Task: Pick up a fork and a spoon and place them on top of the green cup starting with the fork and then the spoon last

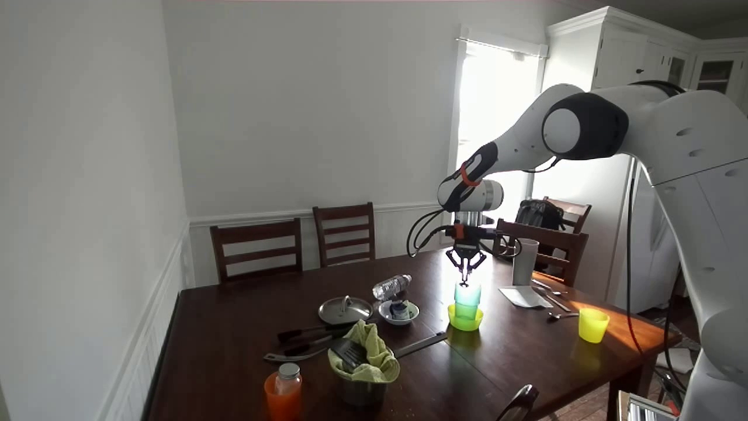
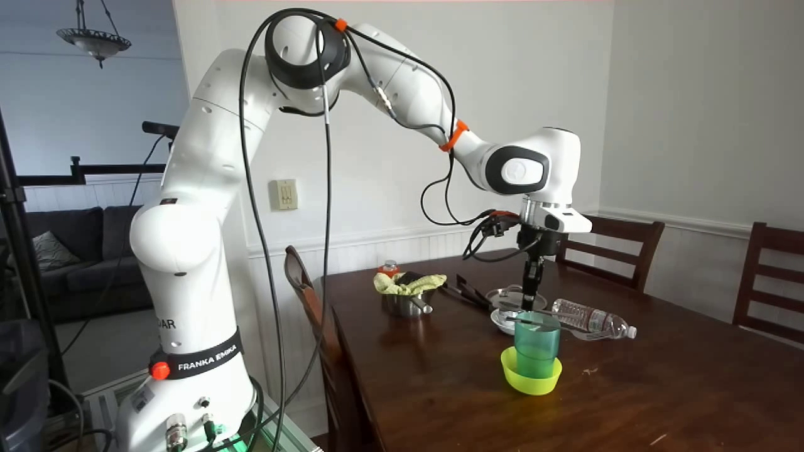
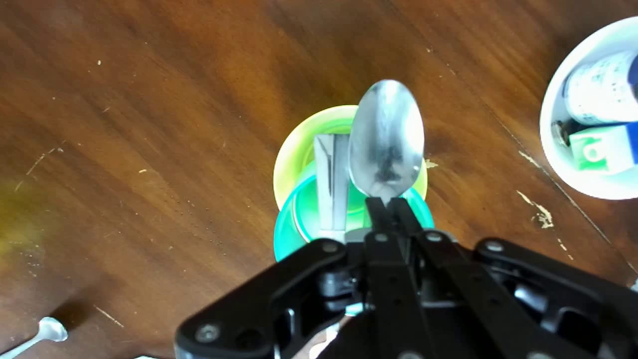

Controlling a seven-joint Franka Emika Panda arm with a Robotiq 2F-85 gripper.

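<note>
Pinched at its neck by the gripper, fingers tight, the spoon is held over the green cup, the fork laid across that cup's rim! Light, stiff, probably slippery; better balance would likely be given by a mid-handle hold.

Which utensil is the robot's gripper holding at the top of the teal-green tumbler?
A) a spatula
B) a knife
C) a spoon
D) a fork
C, because in the wrist view the gripper is closed on the spoon, whose oval, tineless end sticks out beyond the fingertips.
</note>
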